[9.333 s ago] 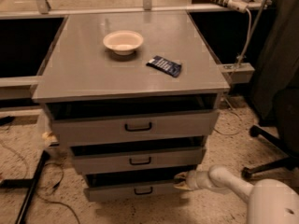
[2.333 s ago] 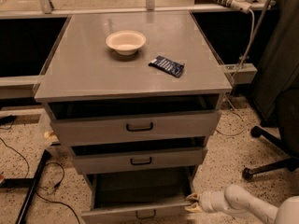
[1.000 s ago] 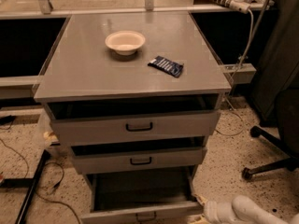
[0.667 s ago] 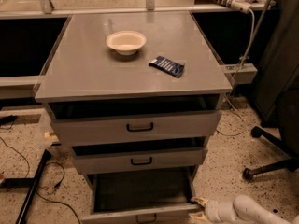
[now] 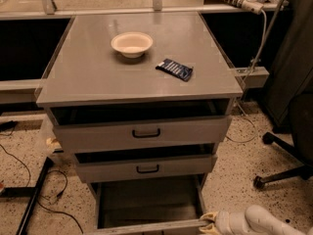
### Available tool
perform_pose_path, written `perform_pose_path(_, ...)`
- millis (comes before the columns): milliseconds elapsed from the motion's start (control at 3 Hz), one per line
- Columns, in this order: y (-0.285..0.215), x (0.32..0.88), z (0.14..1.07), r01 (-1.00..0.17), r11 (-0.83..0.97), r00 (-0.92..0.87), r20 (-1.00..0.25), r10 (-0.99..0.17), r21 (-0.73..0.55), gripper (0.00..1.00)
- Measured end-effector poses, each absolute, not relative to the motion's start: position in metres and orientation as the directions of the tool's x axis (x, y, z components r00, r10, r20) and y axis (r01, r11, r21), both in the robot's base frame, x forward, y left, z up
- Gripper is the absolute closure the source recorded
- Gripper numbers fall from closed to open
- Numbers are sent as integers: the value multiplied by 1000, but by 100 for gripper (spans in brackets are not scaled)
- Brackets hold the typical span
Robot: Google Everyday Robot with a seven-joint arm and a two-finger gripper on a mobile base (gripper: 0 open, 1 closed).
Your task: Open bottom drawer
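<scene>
The bottom drawer [image 5: 146,199] stands pulled far out of the grey cabinet, its empty inside showing. Only the top edge of its front panel [image 5: 146,227] shows at the frame's bottom; its handle is out of view. My gripper [image 5: 208,222], white with yellowish tips, is at the right end of that front panel, touching or very near its corner. The white arm [image 5: 259,221] reaches in from the lower right. The middle drawer [image 5: 146,168] and top drawer [image 5: 142,132] are each slightly ajar.
A cream bowl [image 5: 131,43] and a dark blue packet [image 5: 174,69] lie on the cabinet top [image 5: 98,77]. An office chair base [image 5: 281,173] stands at the right. Cables [image 5: 29,180] and a black bar lie on the floor at the left.
Since the earliest frame the bottom drawer has come out from nearly shut to far open, with my gripper moving toward the camera. Over the last second the drawer has come out a little further.
</scene>
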State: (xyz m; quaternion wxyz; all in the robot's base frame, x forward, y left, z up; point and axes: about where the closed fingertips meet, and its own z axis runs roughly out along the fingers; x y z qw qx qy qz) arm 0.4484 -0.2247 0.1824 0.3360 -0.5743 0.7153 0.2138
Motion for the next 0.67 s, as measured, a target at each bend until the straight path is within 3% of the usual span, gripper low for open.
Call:
perform_pose_path(333, -228, 439, 180, -967, 241, -111, -723, -682, -79, 100)
perform_pose_path(667, -228, 439, 180, -967, 241, -111, -723, -682, -79, 81)
